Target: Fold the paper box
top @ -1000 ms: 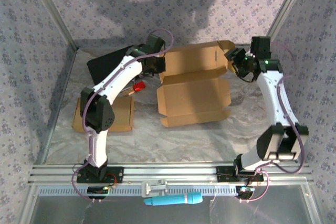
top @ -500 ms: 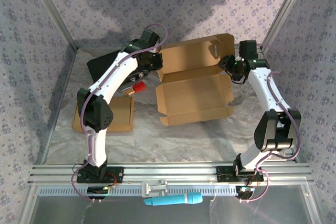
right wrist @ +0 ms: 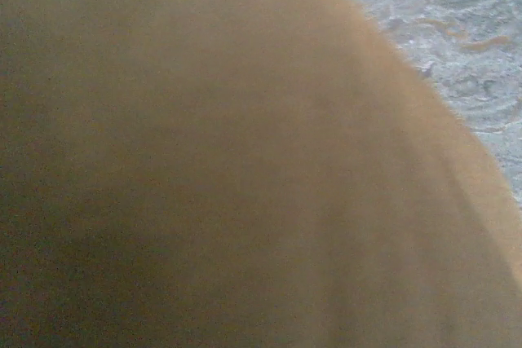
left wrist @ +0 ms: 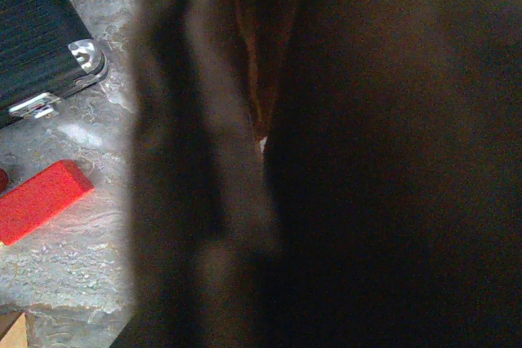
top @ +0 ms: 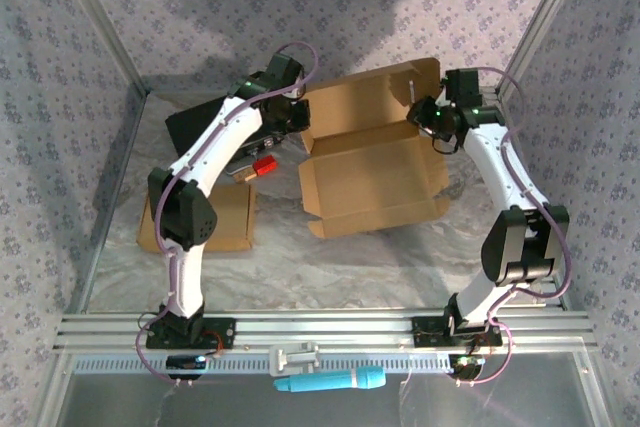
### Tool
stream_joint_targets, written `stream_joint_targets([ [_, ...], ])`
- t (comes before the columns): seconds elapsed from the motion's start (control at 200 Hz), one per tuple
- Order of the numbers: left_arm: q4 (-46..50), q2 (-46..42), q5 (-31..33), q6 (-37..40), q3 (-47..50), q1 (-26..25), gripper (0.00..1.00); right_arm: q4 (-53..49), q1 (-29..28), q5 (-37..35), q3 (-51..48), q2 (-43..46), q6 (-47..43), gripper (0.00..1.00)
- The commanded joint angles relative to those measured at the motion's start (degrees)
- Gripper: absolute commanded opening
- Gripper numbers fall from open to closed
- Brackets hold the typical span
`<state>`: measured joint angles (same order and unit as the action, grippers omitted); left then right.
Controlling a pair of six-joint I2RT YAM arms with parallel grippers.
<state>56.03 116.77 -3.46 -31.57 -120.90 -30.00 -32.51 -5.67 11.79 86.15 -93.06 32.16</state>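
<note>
The wide surface (top: pixel 400 267) is hard and smooth, gray and white with swirls like marble. The paper box (top: pixel 375 182) sits in the middle of it, toward the back, and it is not a closed box yet. Its floor lies flat. Its big lid (top: pixel 360 107) is lifted up at the back. The side flaps and the front flap are spread out and not tucked in, so I think the job is only at its start: the walls must be stood up, the flaps pushed in and the lid shut. The box is plain brown cardboard, thin and stiff, with sharp fold lines and small cut slots. A second brown cardboard piece (top: pixel 205 222) lies flat off to the left, well apart from the box. A black case (top: pixel 200 127) with a ribbed top and a shiny metal catch sits at the back left. The left gripper (top: pixel 296 119) is at the lid's left edge, clenched tight, and it seems to pinch the cardboard, though its own camera is dark and blurry. The right gripper (top: pixel 424 119) is at the lid's right edge with brown card right against its camera, and I cannot tell if it grips or not. A small red block (top: pixel 265 167), smooth with square corners, lies near the case.
</note>
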Motion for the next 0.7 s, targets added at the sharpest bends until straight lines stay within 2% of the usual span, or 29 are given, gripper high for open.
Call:
stream_joint_targets([
  [0.0,0.9,0.7,-1.9,0.0,-2.4,0.2,0.0,-0.4,-1.6,-1.1,2.0,0.5,-2.8,0.33],
  [0.14,0.6,0.8,-1.8,-0.3,-2.8,0.3,0.0,-0.5,-1.7,0.8,1.9,0.6,-2.3,0.35],
  [0.28,-0.4,0.7,-4.5,-0.3,-2.7,1.6,0.0,0.1,-0.8,4.1,2.8,3.4,-3.4,0.39],
  [0.415,-4.1,1.1,-14.1,0.0,-2.1,5.0,0.0,1.8,2.3,6.6,5.9,7.8,-4.0,0.43],
  [0.5,-6.0,2.1,-18.4,1.6,-2.9,6.6,0.0,8.3,5.0,9.2,7.4,9.6,-1.4,0.45],
  [0.695,-9.8,5.6,-29.4,6.0,-4.9,10.0,0.0,20.5,13.1,18.4,10.9,6.7,6.4,0.47],
])
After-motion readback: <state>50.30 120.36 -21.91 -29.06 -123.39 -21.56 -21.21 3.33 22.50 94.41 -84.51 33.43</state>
